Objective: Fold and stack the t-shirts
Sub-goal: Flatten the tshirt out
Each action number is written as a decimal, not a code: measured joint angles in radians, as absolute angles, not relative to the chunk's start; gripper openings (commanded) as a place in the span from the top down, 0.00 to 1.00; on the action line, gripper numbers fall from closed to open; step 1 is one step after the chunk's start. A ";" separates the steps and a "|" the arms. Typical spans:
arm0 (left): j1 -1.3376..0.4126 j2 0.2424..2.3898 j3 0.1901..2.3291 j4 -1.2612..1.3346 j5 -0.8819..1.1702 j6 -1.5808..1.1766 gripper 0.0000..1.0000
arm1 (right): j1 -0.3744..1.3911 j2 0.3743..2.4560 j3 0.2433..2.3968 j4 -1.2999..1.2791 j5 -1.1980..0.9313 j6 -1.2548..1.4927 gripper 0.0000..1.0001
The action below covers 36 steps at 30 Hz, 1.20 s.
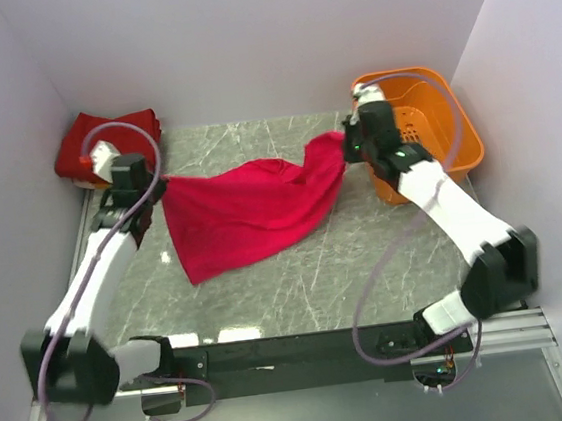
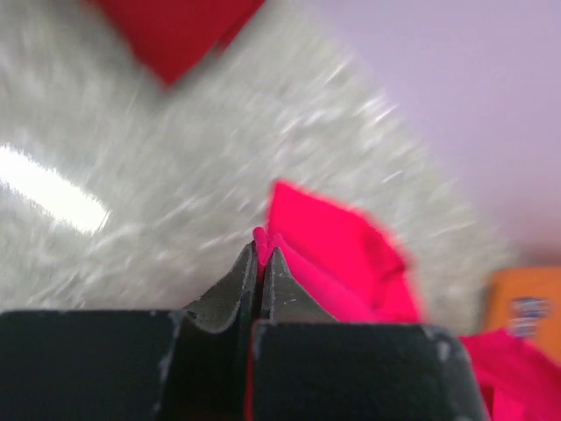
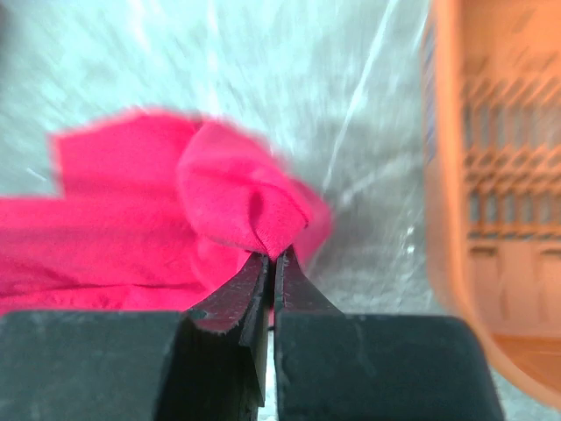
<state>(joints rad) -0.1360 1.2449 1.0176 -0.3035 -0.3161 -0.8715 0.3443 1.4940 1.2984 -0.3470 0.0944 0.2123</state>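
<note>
A crimson t-shirt [image 1: 251, 209] hangs stretched between both grippers over the middle of the marble table [image 1: 367, 262], its lower corner drooping toward the front left. My left gripper [image 1: 158, 188] is shut on its left edge; the cloth [image 2: 337, 254] shows pinched between the jaws [image 2: 261, 254]. My right gripper [image 1: 347, 145] is shut on its right end, a bunched fold [image 3: 237, 202] sitting at the fingertips [image 3: 273, 256]. Darker red folded t-shirts [image 1: 103, 139] lie in the back left corner, and a corner of them shows in the left wrist view [image 2: 175, 31].
An orange plastic basket [image 1: 434, 134] stands at the back right, close behind my right gripper; its wall fills the right of the right wrist view [image 3: 491, 175]. White walls close in the back and both sides. The arm bases sit on a black rail [image 1: 296, 350] at the near edge.
</note>
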 measured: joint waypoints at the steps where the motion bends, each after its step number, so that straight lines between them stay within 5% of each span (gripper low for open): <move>1: -0.137 1.203 1.023 -0.301 -0.325 -0.868 0.99 | 0.344 1.434 1.292 -0.342 0.104 0.212 1.00; 12: -0.138 0.649 1.119 -0.326 -0.553 -0.836 0.99 | 0.344 0.818 1.203 -0.326 0.250 0.212 1.00; 20: -0.137 0.538 1.266 -0.382 -0.680 -0.825 0.99 | 0.344 0.561 1.189 -0.379 0.331 0.223 1.00; 27: -0.137 0.649 1.278 -0.386 -0.717 -0.808 0.99 | 0.344 0.552 1.145 -0.457 0.323 0.293 1.00; 34: -0.108 1.106 1.280 -0.309 -0.678 -0.765 0.99 | 0.344 0.691 0.868 -0.508 0.279 0.474 1.00; 36: -0.093 1.283 1.291 -0.289 -0.638 -0.752 0.81 | 0.339 0.787 0.768 -0.529 0.264 0.519 0.94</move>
<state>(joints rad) -0.0933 1.2827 1.2915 -0.2893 -0.6384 -0.7525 0.3393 0.7872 0.7677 -0.5289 0.2638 0.5194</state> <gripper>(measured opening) 0.050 0.023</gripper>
